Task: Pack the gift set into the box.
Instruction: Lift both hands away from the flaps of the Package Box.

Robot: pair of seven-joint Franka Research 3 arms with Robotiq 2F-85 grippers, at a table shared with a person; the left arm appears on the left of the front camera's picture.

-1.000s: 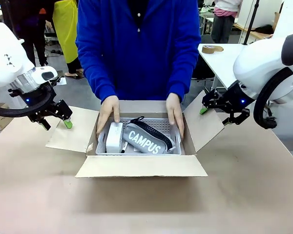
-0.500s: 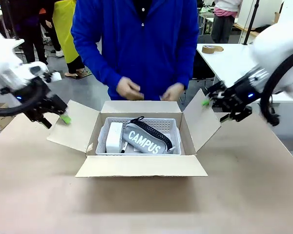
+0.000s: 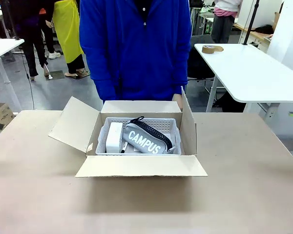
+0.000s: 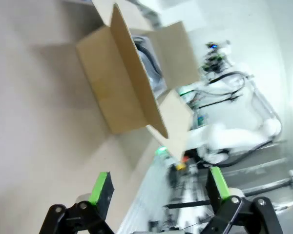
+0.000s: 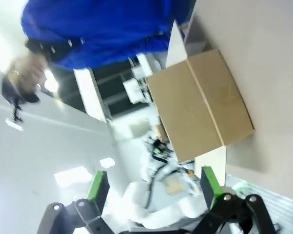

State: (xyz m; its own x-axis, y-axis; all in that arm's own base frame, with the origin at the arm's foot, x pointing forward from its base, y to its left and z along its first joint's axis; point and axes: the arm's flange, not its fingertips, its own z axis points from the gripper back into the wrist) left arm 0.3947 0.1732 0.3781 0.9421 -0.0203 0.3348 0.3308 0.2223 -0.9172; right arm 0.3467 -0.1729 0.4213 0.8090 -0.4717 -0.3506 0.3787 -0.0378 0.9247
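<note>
The box, a brown carton, stands mid-table with its flaps open; the right flap stands nearly upright. Inside lies the gift set: a light-grey tray holding a grey "CAMPUS" pouch and a white rectangular item. A person in a blue top stands right behind the box, one hand at its far right corner. My left gripper is open, empty and well back from the box. My right gripper is also open and empty, far from the box.
Brown table top spreads around the carton. A white table with a tape roll stands at the back right. A small cardboard box sits on the floor at left. Other people stand farther back.
Both arms have pulled away from the side flaps and left the front view. The person's hands have come out of the box. The right flap has swung up.
</note>
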